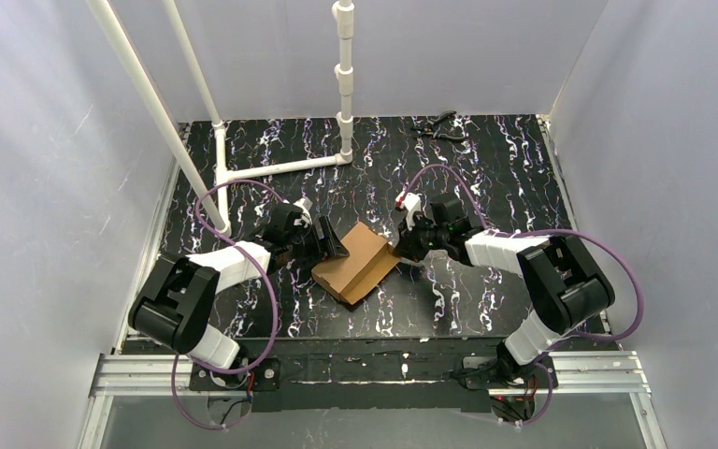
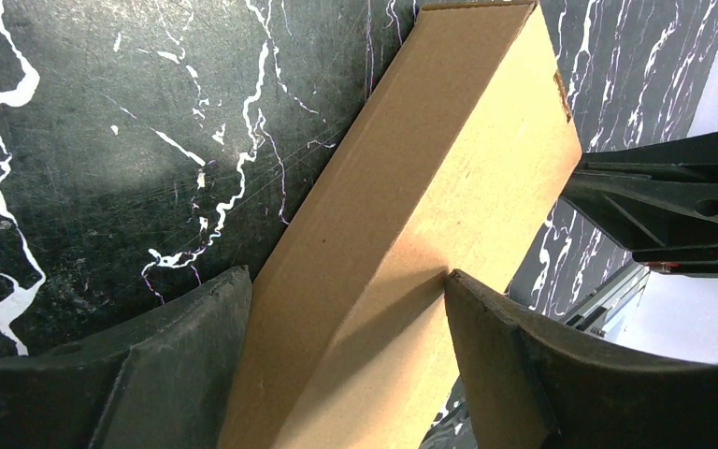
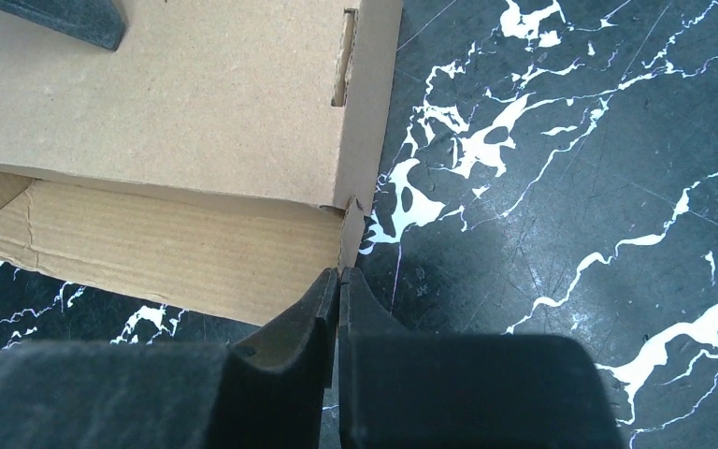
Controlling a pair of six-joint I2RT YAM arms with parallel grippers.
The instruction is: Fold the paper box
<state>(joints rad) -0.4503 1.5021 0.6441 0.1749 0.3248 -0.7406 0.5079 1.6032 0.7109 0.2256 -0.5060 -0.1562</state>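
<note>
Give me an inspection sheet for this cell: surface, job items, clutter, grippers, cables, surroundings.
Surface: black, white-veined table, flat.
Job's things: paper box, plain brown cardboard, partly folded, lying at the centre between the two arms.
Clutter: pliers-like tool at the far edge, well apart from the box.
Grippers: left gripper open, fingers astride the box; right gripper shut, apparently pinching the box's corner flap.
Cables: purple cables loop off both arms, none lying on the box.
Surroundings: pale walls on three sides; white pipe frame standing at the back left.
</note>
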